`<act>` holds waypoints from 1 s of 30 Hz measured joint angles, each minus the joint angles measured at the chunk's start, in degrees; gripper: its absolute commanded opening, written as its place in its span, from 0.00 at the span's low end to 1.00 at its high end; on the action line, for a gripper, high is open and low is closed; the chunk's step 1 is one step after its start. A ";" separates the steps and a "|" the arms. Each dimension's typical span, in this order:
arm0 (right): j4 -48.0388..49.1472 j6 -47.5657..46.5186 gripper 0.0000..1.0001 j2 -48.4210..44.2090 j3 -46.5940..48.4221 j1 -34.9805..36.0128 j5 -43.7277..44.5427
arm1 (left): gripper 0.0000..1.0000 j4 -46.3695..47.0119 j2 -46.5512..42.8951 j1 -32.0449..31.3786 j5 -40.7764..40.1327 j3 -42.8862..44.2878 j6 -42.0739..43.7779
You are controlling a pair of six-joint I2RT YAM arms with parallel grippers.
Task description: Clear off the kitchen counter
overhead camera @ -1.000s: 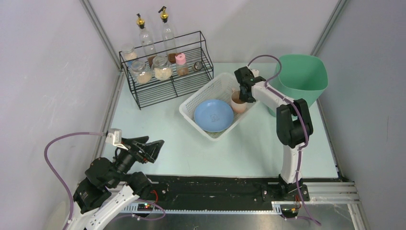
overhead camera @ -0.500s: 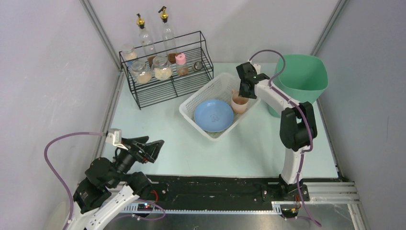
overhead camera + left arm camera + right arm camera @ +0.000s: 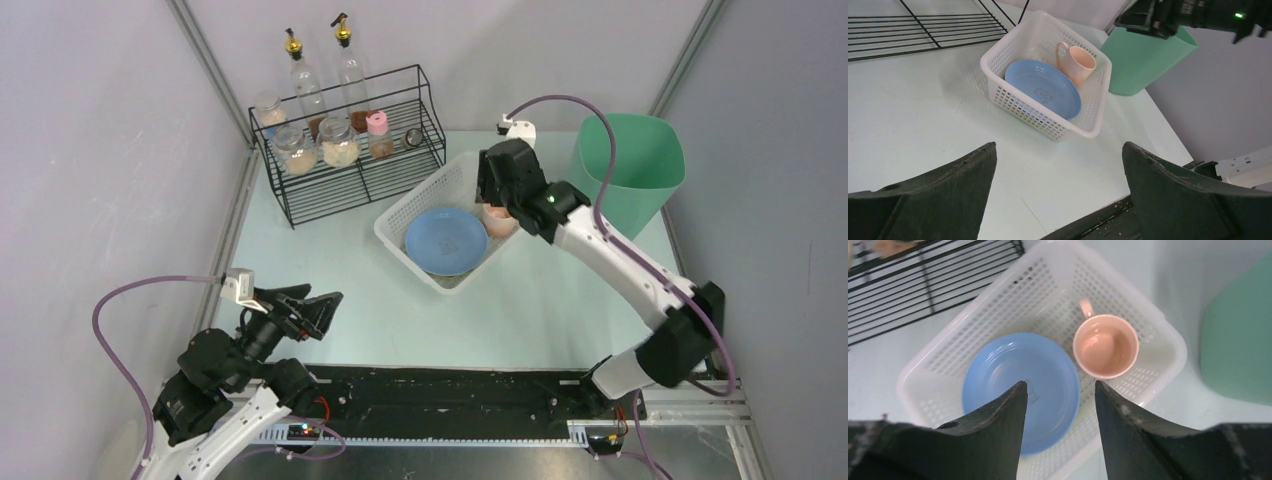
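Note:
The kitchen counter (image 3: 540,300) is a pale mint-green tabletop. On it stands a white perforated basket (image 3: 400,215) holding a blue plate (image 3: 446,240) and an upright pink mug (image 3: 497,220). My right gripper (image 3: 492,200) hovers above the basket, open and empty. In the right wrist view its jaws (image 3: 1059,382) stand apart over the plate (image 3: 1013,365), with the mug (image 3: 1105,346) just beyond. My left gripper (image 3: 322,300) is open and empty, raised over the counter's near left. Its wrist view (image 3: 1059,145) shows the basket (image 3: 1048,117), plate (image 3: 1043,87) and mug (image 3: 1079,62) ahead.
A black wire rack (image 3: 350,180) with jars and two oil bottles stands at the back left. A green bin (image 3: 630,165) stands at the back right, close to the basket. A black rail (image 3: 450,390) edges the counter's front.
My right gripper has let go of the mug in the basket and risen above it, shifting slightly left. Its elbow has swung down to the right. The left arm has not moved.

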 measured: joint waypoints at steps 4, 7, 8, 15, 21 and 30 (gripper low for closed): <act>2.27 -2.78 0.60 -9.01 -5.35 7.21 2.54 | 0.98 -0.02 0.02 0.00 0.00 0.00 0.00; 3.54 -4.66 0.65 -13.60 -7.02 12.26 4.00 | 0.98 -0.02 0.02 0.00 0.00 0.00 0.00; 4.00 -5.29 0.67 -15.02 -7.76 13.86 4.57 | 0.98 0.00 0.02 0.00 0.00 0.00 0.00; 3.69 -8.26 0.99 -24.15 -12.24 23.65 8.81 | 0.98 0.00 0.02 0.00 -0.02 0.00 0.00; 1.57 -8.72 0.99 -30.77 -15.76 31.93 13.09 | 0.98 -0.02 0.00 0.20 -0.04 0.00 0.00; -6.03 -4.46 0.99 -39.34 -21.40 43.39 24.39 | 0.98 0.00 0.02 1.38 -0.07 0.00 0.00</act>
